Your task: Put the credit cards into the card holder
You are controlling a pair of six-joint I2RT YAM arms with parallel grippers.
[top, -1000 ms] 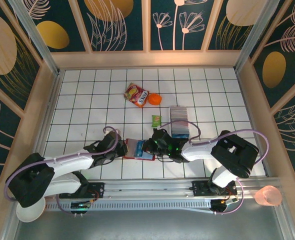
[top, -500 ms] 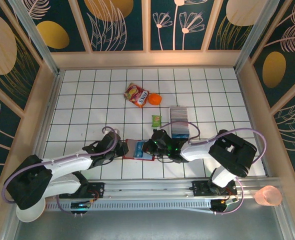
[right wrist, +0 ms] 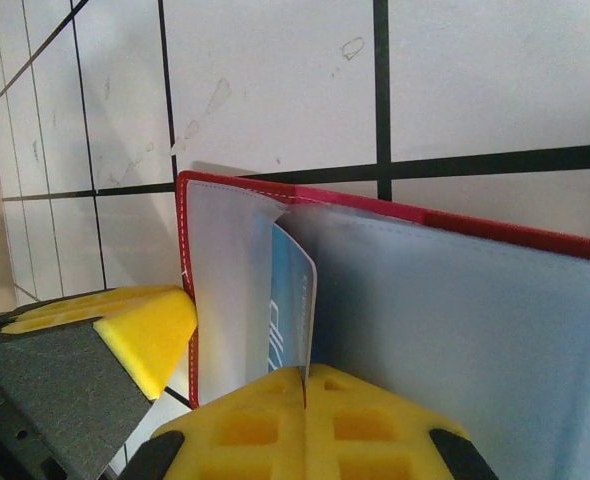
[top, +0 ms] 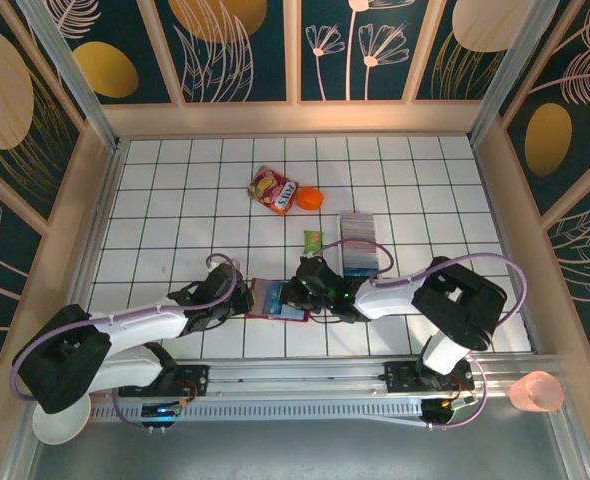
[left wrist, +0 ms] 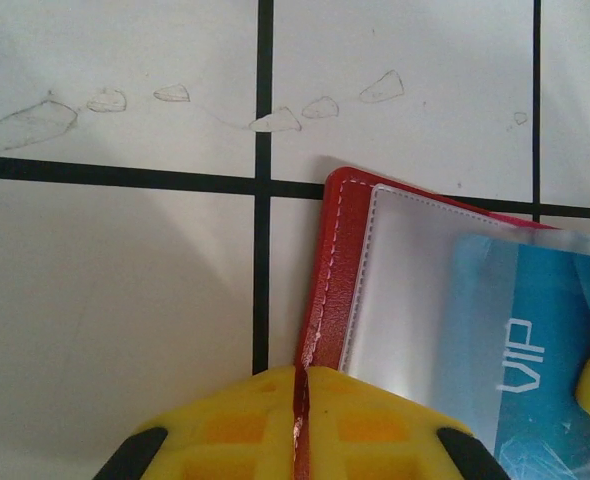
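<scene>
Two grippers, from above, are being held at opposite ends of the small red leather-like card holder [top: 273, 298]. Left wrist: its stitched edge is being pinched by the left gripper [left wrist: 300, 385], yellow fingers [left wrist: 225, 425] closed, likely anchoring it. Right wrist: a thin blue plastic credit card [right wrist: 293, 300] is being clamped by the shut right gripper [right wrist: 305, 385], its far end inside the pocket [right wrist: 230, 270] beyond the fingertips.

right gripper [right wrist: 305, 378] pinching blue card [right wrist: 291, 300], open red card holder [right wrist: 475, 310]
</scene>
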